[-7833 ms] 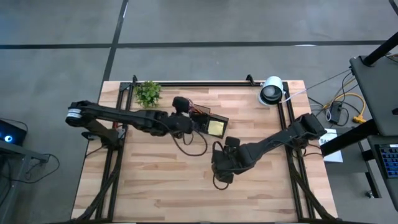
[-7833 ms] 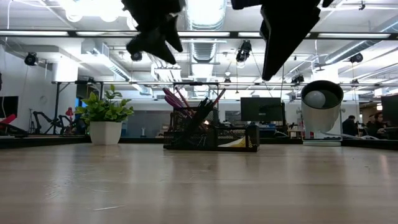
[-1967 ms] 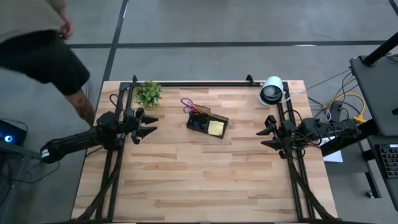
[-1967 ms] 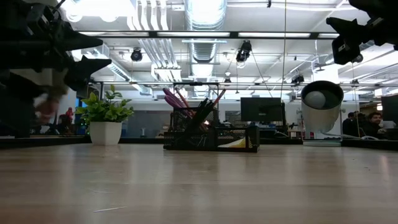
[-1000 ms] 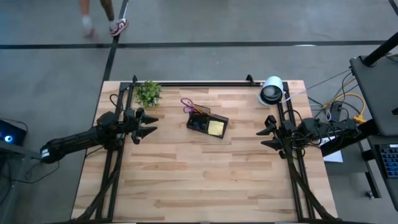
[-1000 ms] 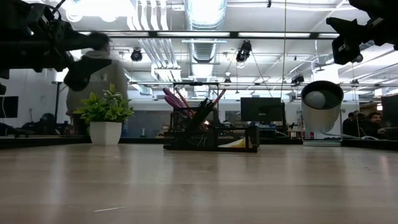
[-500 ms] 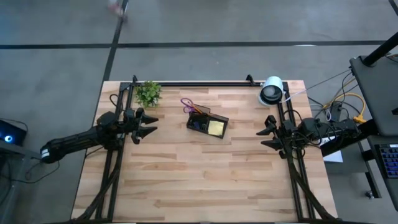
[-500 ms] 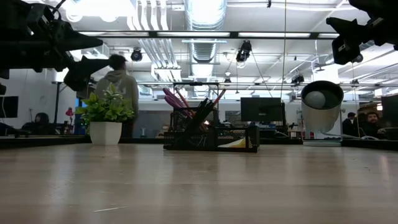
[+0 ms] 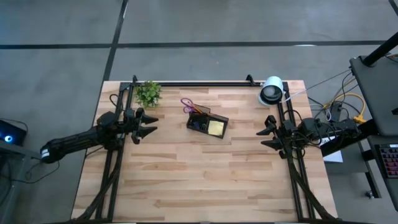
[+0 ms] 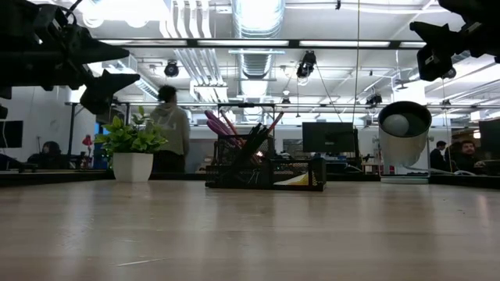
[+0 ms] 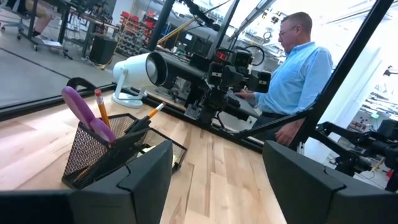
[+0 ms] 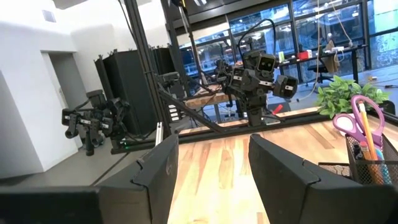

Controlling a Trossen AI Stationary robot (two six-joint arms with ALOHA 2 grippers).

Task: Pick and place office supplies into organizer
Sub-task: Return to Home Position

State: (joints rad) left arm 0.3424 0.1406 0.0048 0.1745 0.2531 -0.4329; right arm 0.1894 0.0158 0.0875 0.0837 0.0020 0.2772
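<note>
The black mesh organizer (image 9: 208, 123) stands on the table's far middle, also in the low view (image 10: 264, 170). Its upright compartment (image 11: 102, 152) holds the purple-handled scissors (image 9: 186, 104), an orange pencil (image 11: 101, 107) and dark pens. The yellow sticky-note pad (image 9: 216, 127) lies in its low tray. My left gripper (image 9: 149, 124) hangs open over the table's left edge, well left of the organizer. My right gripper (image 9: 266, 131) hangs open over the right edge. Both hold nothing. The wrist views show the left gripper (image 11: 217, 152) and the right gripper (image 12: 213, 146) with wide gaps.
A small green plant (image 9: 148, 93) in a white pot stands at the far left corner. A round white-and-black device (image 9: 271, 90) sits at the far right corner. A person in a blue shirt (image 11: 301, 78) stands beyond the right edge. Another person (image 10: 170, 129) is far behind the plant.
Both arms have moved back and the organizer has not moved. In the room behind the table, a person has walked from left to right behind the plant.
</note>
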